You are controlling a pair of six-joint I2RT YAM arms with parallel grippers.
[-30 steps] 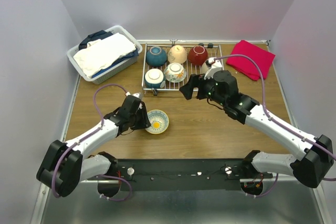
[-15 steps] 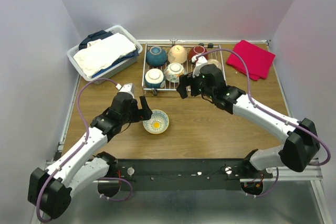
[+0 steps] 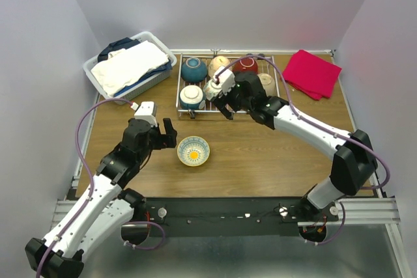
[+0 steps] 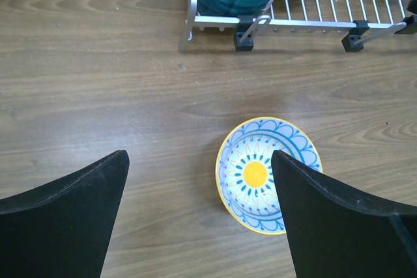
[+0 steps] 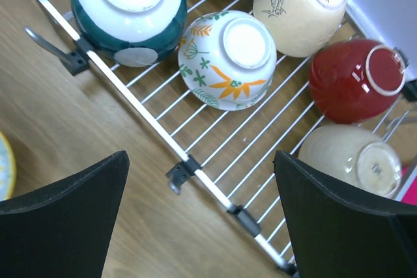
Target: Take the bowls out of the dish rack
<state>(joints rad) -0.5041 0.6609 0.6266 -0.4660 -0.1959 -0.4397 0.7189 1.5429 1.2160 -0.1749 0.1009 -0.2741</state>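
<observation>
The silver wire dish rack [image 3: 229, 111] sits at the back centre and holds six upside-down bowls: teal [image 3: 194, 69], cream [image 3: 217, 63], dark red [image 3: 246, 64], beige [image 3: 266, 83], teal with white base [image 3: 191, 97] and floral [image 5: 231, 56]. A blue-and-yellow patterned bowl [image 3: 193, 151] stands upright on the table in front of the rack. My left gripper [image 3: 167, 133] is open and empty, just left of that bowl [image 4: 257, 174]. My right gripper [image 3: 225, 107] is open and empty above the rack's front rim [image 5: 150, 118], near the floral bowl.
A white laundry basket [image 3: 130, 66] with folded cloths stands at the back left. A red cloth [image 3: 313, 73] lies at the back right. Grey walls close in the table on three sides.
My left gripper has drawn back and up from the patterned bowl, which stays on the table. My right gripper has moved left along the rack's front toward the floral bowl.
</observation>
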